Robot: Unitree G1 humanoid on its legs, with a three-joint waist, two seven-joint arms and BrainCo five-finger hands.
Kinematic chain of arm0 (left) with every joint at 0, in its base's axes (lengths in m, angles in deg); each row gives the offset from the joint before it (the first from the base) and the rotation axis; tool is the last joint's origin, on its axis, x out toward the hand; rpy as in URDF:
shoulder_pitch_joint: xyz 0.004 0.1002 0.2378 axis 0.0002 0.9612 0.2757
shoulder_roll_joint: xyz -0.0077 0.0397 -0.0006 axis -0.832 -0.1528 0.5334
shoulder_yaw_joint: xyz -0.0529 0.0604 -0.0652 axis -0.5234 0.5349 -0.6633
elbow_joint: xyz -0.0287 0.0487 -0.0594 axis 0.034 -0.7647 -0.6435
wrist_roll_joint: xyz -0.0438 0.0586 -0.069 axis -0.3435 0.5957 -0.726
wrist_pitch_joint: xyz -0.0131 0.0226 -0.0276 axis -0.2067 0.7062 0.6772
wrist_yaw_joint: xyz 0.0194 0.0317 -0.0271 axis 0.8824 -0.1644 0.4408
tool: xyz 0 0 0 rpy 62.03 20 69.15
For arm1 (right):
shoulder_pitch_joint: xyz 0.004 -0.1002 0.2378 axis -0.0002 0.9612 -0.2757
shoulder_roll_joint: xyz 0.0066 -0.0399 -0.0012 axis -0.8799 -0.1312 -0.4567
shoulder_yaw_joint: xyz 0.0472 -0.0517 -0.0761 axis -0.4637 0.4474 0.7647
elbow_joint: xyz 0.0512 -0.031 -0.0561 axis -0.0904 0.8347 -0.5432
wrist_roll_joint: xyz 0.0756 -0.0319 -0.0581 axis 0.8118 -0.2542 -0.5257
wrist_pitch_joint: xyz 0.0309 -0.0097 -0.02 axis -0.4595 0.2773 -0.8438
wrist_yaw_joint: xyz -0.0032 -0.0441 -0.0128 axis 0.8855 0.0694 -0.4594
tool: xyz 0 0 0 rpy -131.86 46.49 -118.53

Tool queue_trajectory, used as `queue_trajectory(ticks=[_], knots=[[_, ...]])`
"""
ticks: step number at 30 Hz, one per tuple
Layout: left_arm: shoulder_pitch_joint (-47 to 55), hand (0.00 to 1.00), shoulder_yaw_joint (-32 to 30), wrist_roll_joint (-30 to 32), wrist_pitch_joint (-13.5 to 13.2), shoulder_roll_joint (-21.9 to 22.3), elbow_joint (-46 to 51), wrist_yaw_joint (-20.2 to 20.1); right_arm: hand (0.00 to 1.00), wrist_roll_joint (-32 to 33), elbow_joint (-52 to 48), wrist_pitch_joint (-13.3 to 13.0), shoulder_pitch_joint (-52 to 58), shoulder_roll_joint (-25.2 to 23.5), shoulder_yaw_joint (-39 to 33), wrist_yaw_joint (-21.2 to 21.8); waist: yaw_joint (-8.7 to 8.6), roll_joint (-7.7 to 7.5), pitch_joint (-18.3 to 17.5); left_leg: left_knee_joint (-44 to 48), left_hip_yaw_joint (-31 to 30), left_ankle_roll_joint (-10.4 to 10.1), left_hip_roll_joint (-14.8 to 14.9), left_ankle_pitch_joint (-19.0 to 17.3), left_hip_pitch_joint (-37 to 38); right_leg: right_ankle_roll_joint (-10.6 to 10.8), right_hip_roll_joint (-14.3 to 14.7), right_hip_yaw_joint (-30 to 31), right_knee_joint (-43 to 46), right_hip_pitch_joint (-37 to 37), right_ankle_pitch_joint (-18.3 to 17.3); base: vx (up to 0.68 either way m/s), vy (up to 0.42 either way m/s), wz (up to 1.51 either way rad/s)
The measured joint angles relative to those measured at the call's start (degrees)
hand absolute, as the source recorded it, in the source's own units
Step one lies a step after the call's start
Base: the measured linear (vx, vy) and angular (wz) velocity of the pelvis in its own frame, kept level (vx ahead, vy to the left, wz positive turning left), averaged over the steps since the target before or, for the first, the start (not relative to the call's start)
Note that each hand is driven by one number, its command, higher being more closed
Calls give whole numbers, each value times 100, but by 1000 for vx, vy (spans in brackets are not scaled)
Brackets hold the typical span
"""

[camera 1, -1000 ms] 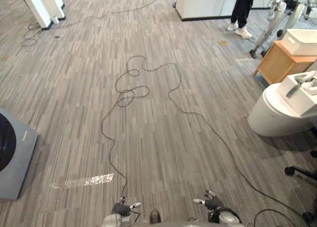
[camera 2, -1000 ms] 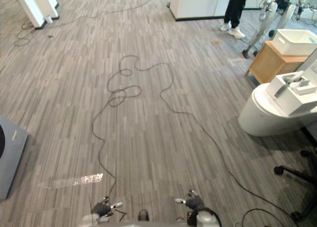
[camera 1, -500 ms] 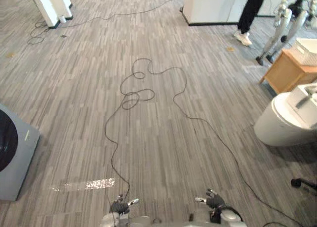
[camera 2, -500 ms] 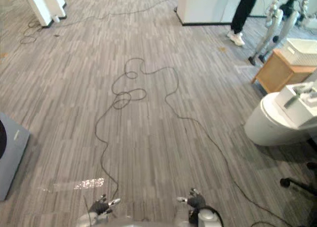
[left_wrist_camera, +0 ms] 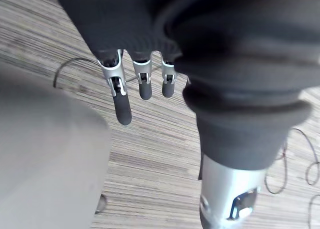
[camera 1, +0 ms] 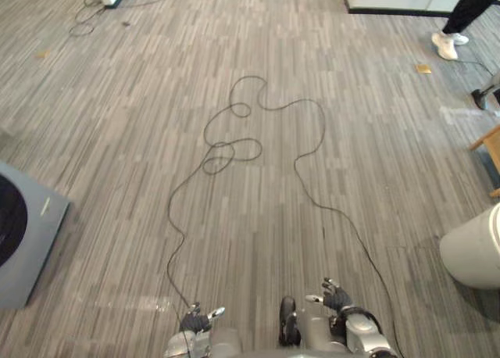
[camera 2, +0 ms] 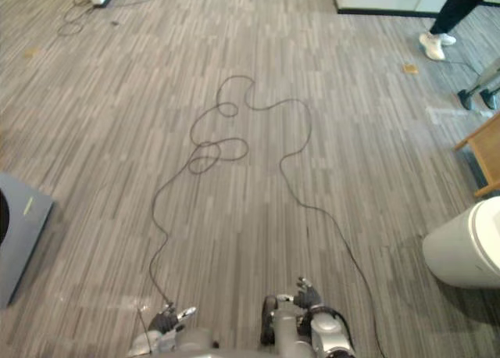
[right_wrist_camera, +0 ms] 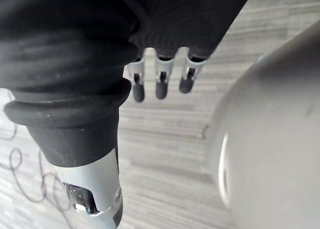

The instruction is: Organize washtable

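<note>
Logging floor [camera 1: 117,139] streaked in narrow grey and pale strips, noting grey panel [camera 1: 35,245] bearing black disc, white rounded tub [camera 1: 475,255], tan wooden stand [camera 2: 486,151], white shoes [camera 1: 447,45] under black trouser leg [camera 1: 476,2], left hand [left_wrist_camera: 122,104] showing silver fingers, dark tips.

The camera has moved — the white washstand [camera 1: 473,253] now shows cut off at the right edge, the person's shoe [camera 1: 446,45] nearer the top right corner.

Wide stretch of floor [camera 1: 258,217] straight ahead. Grey box [camera 1: 27,241] crowds the left edge, white tub [camera 1: 476,252] and wooden stand [camera 1: 491,143] the right; a person's shoe [camera 1: 445,45] far ahead, right side.
</note>
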Motion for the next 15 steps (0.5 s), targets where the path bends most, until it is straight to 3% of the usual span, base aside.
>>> queue_trajectory(ticks=[2, 4, 5, 6, 7, 8, 9, 10, 11, 12, 14, 15], knots=[[41, 0, 7, -10, -68, -76, 234, 0, 0, 0, -69, 12, 35, -163, 19, -15, 58, -192, 41, 47, 287, 123, -96, -74, -571, 21, -5, 204, -551, 760, -203, 439, -165, -10], [32, 0, -5, -40, -110, -14, 286, 0, 0, -2, -75, 29, -14, -153, 37, -19, 85, -151, 75, -381, 361, 285, -228, -226, -1214, 9, 69, 313, -923, 1104, -262, 435, -75, -19], [-21, 0, -5, -83, -139, 16, 304, 3, 0, -3, -73, 32, -35, -140, 36, -27, 216, -91, 61, -1035, 363, 323, -456, -244, -1548, 8, 42, 417, -1146, 1299, -263, 382, 13, -37], [-44, 0, 5, -84, -144, 25, 325, 2, 0, -7, -62, 32, -47, -132, 43, -29, 300, -126, 83, -1502, 365, 298, -581, -222, -1663, 27, 13, 481, -1260, 1393, -274, 399, 50, -49], [-52, 0, 19, -99, -150, 51, 385, 5, 0, -11, 13, 23, -98, -111, 85, -34, 404, -122, 84, -2593, 394, 188, -801, -74, -1785, 92, -38, 597, -1486, 1605, -328, 330, 61, -42], [-49, 0, 20, -112, -151, 73, 393, 6, 0, -11, 84, 22, -137, -100, 118, -36, 433, -101, 73, -3107, 416, 165, -856, 98, -1834, 116, -40, 646, -1589, 1712, -366, 438, 106, -46], [-54, 0, 17, -147, -164, 107, 405, 6, 0, -13, 181, 21, -160, -98, 139, -43, 519, -76, 59, -3771, 431, 280, -913, 483, -1873, 224, -31, 722, -1706, 1924, -488, 478, 150, -45], [-45, 0, 3, -193, -205, 90, 422, 1, 0, -23, 301, 22, -161, -113, 175, -46, 620, -181, 1, -3701, 432, 623, -979, 928, -1851, 349, -119, 809, -1659, 2081, -695, 645, 201, -46], [-42, 0, -3, -199, -206, 83, 423, -1, 0, -23, 355, 23, -155, -147, 175, -46, 646, -234, -72, -3600, 443, 781, -1025, 1027, -1858, 426, -181, 832, -1568, 2100, -800, 729, 208, -44], [-47, 0, -54, -209, -205, 43, 412, -2, 0, -74, 375, 26, -122, -216, 172, -41, 630, -390, -134, -3318, 461, 1107, -1150, 964, -1812, 640, -341, 870, -811, 1952, -995, 672, 174, -26], [-60, 0, -39, -247, -182, -48, 378, -3, 0, -118, 373, 23, -86, -271, 100, -38, 613, -541, -148, -3250, 510, 1162, -1231, 623, -1581, 800, -446, 922, 623, 1442, -1028, 609, 166, -3], [-79, 0, -33, -247, -137, -112, 344, -4, 0, -121, 366, 23, -24, -308, 57, -27, 567, -633, -142, -3225, 466, 1201, -1333, 403, -1353, 1172, -520, 963, 1741, 1086, -798, 643, 191, 42]])
